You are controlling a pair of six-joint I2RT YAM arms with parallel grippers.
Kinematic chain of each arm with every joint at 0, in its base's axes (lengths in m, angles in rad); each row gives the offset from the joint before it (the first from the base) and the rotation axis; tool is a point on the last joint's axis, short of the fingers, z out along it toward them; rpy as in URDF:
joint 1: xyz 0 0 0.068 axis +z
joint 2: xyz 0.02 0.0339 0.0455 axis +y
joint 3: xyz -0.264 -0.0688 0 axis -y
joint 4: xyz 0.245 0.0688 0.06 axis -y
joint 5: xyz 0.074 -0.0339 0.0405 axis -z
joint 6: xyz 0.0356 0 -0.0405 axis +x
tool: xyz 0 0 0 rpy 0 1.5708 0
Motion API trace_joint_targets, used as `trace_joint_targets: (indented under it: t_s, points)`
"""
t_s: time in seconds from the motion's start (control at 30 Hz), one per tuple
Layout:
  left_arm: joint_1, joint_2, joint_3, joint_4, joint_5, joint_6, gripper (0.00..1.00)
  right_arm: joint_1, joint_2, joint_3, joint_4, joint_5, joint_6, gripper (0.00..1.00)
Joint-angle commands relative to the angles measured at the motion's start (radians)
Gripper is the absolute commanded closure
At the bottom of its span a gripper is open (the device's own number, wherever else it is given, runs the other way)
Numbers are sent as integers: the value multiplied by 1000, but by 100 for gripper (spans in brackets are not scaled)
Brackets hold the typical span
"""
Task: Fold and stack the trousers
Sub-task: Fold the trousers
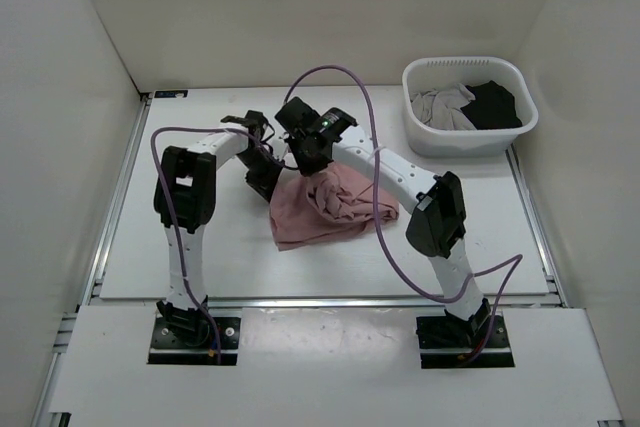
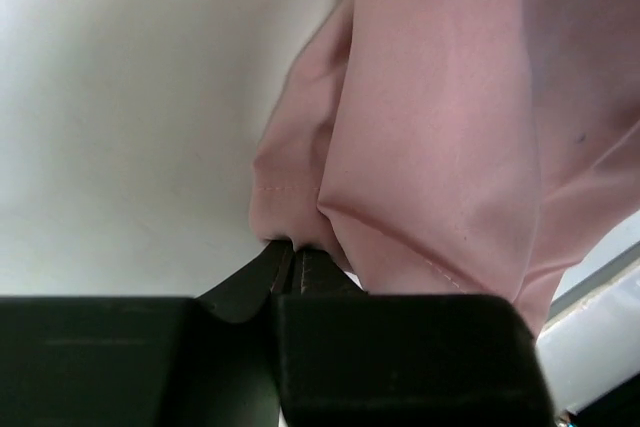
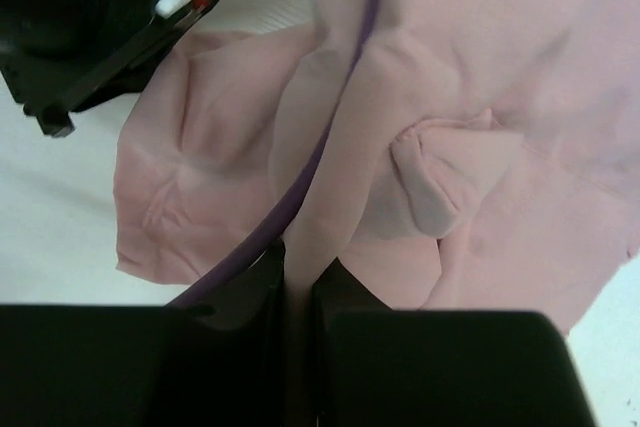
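Observation:
Pink trousers [image 1: 325,209] lie crumpled on the white table, partly lifted at their far edge. My left gripper [image 1: 268,179] is shut on a fold of the pink cloth [image 2: 300,187] at the trousers' far left edge; its fingertips meet at the hem in the left wrist view [image 2: 292,252]. My right gripper [image 1: 308,159] is shut on a ridge of the same cloth [image 3: 330,197] just to the right of the left one; the cloth runs down between its fingers [image 3: 298,277]. A purple cable [image 3: 300,197] crosses the cloth there.
A white basket [image 1: 468,132] at the back right holds grey and black garments [image 1: 470,105]. White walls enclose the table on three sides. The right arm's purple cable [image 1: 372,147] loops over the trousers. The left gripper's body [image 3: 80,27] shows in the right wrist view.

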Motion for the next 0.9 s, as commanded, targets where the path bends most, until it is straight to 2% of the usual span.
trace_joint_targets:
  t_s: [0.0, 0.03, 0.13, 0.27, 0.37, 0.5, 0.53, 0.57, 0.6, 0.63, 0.67, 0.7, 0.77, 0.87]
  points:
    - [-11, 5, 79, 44, 36, -7, 86, 53, -71, -110, 103, -13, -28, 100]
    - [-11, 16, 94, 44, 27, -7, 86, 67, -102, -156, 149, 54, -28, 100]
    - [-2, 56, 192, 19, 27, -29, 86, 77, -240, -353, 293, 111, 7, 100]
    - [-2, 118, 303, -1, 18, -50, 86, 86, -329, -475, 423, 161, 4, 100]
    - [-2, 142, 332, -12, 18, -50, 86, 86, -256, -433, 413, 60, -30, 100]
    - [-2, 142, 343, -12, 18, -50, 86, 95, -108, -255, 356, -12, -51, 100]
    - [-2, 142, 343, -12, 18, -50, 86, 95, -88, -236, 344, -26, -64, 97]
    - [-2, 142, 352, -12, 18, -50, 86, 95, -55, -221, 335, -42, -64, 89]
    - [-2, 142, 352, -12, 18, -50, 86, 95, -44, -206, 335, -60, -77, 76]
    - [-2, 142, 352, -21, 9, -50, 86, 95, -44, -196, 335, -77, -94, 54]
    - [-2, 142, 362, -21, 9, -50, 86, 95, -44, -196, 335, -121, -110, 24]
    - [-2, 142, 363, -21, -5, -50, 86, 95, -44, -205, 356, -135, -122, 15]
    - [11, 131, 372, -21, -48, -50, 86, 104, -82, -205, 370, -151, -163, 4]
    - [58, 119, 419, -21, -179, -59, 72, 104, -163, -195, 405, -151, -185, 1]
